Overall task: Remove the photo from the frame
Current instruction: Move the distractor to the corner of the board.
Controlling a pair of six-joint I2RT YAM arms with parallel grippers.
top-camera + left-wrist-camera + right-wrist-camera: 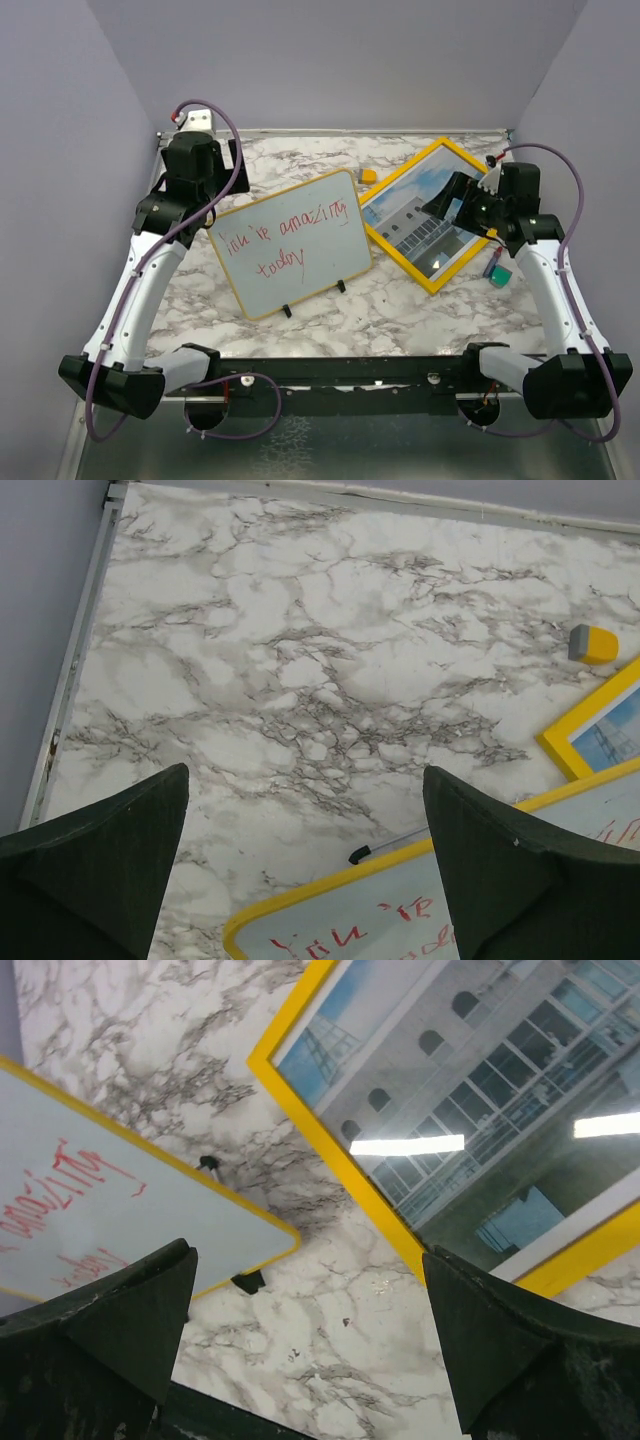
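The frame (340,1160) lay face up at the table's (120,1020) right rear, beside the whiteboard (100,1190), with the photo (450,1090) inside. The right hand (308,1255) hung wide above it and the left hand (305,770) was wide too. Flipping the frame first probably gives access to its back.

The table (400,310) is seen from a fixed camera set high behind the arm bases (195,365), tilted down towards 12 o'clock and far enough back for the whole tabletop to be taken in. From the left wrist, the marble is viewed closely and obliquely between two dark fingers (100,870), with the whiteboard (350,920) cut off at 5 o'clock. From the right wrist, the surface is viewed closer still, with the frame (340,1155) at 1 o'clock. Whiteboard and frame are shared by all three views.
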